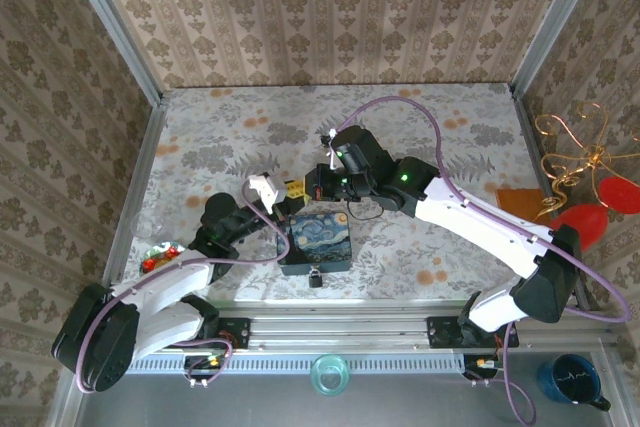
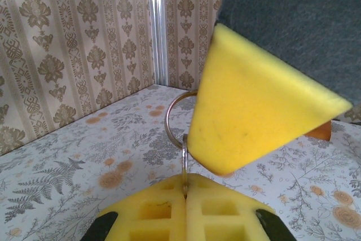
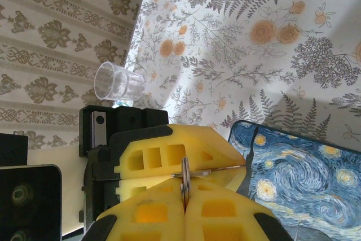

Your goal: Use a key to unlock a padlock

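A tiny dark padlock (image 1: pixel 315 275) with a silvery shackle hangs at the near side of the blue painted box (image 1: pixel 315 239). Both grippers meet just above the box's far edge. My left gripper (image 1: pixel 288 189) (image 2: pixel 185 183) is shut on the key (image 2: pixel 184 165), which stands edge-on between its yellow pads. The key's ring (image 2: pixel 174 118) curves behind a yellow finger (image 2: pixel 254 111) of my right gripper. In the right wrist view, my right gripper (image 3: pixel 185 195) is shut on the ring (image 3: pixel 185 176), with the left gripper's fingers (image 3: pixel 169 156) right behind it and the box (image 3: pixel 304 179) to the right.
A small clear glass (image 3: pixel 118 82) (image 1: pixel 330 375) stands on the near rail. A small red and green object (image 1: pixel 158 257) lies at the table's left edge. Red items (image 1: pixel 590 217) and a blue mug (image 1: pixel 572 382) sit outside on the right. Patterned walls enclose the table.
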### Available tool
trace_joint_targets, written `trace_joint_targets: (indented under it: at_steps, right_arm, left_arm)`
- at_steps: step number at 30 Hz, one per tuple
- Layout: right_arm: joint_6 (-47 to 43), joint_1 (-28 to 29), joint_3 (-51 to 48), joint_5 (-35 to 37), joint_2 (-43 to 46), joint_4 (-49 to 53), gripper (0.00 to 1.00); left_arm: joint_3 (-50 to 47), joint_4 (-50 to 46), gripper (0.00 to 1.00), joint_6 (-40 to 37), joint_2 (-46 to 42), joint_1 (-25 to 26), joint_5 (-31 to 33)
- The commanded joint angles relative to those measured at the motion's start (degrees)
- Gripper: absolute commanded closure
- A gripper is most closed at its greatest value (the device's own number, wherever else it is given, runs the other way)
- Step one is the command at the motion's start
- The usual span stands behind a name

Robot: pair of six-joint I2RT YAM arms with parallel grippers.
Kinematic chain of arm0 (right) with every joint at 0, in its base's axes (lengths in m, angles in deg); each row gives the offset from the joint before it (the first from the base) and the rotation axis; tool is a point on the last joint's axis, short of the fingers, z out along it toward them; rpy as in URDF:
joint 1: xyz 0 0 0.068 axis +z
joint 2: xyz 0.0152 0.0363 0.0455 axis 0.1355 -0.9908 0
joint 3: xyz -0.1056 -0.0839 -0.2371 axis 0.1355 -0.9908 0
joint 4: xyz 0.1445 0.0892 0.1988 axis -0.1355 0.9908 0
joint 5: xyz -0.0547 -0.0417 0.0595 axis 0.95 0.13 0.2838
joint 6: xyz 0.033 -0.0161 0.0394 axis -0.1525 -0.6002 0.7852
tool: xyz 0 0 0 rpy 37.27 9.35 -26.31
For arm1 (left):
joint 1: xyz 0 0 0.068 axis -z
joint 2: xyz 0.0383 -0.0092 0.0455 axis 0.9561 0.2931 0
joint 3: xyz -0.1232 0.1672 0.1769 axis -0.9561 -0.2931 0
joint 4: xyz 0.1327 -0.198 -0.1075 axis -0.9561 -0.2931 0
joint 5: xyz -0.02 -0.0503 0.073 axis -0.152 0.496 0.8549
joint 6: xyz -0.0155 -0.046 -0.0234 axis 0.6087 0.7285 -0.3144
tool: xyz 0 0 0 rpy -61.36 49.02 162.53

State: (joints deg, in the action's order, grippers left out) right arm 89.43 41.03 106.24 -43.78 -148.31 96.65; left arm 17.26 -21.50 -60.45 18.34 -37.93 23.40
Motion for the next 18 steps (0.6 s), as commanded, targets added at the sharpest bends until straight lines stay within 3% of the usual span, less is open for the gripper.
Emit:
trace_joint_targets:
  at_steps: [1, 7, 13, 18]
  right_arm:
    - [1.2, 0.1, -0.4, 2.3, 1.2, -1.3, 0.9]
    - [4.0, -0.9, -1.1, 3.6, 2.6, -3.1, 0.68]
    - [5.8, -1.3, -1.1, 7.0, 4.2, -0.8, 0.67]
    - [6.6, -1.3, -2.4, 9.3, 4.3, 1.1, 0.66]
  left_arm:
    - [2.4, -1.1, 1.0, -2.8, 0.1, -0.4, 0.5]
    - [4.3, -5.4, 1.0, -10.4, 1.0, -0.3, 1.1]
    - [4.4, -3.3, 1.0, -13.9, 3.0, 0.3, -1.3]
    - [8.1, -9.3, 1.0, -18.9, 4.7, 0.4, 0.0]
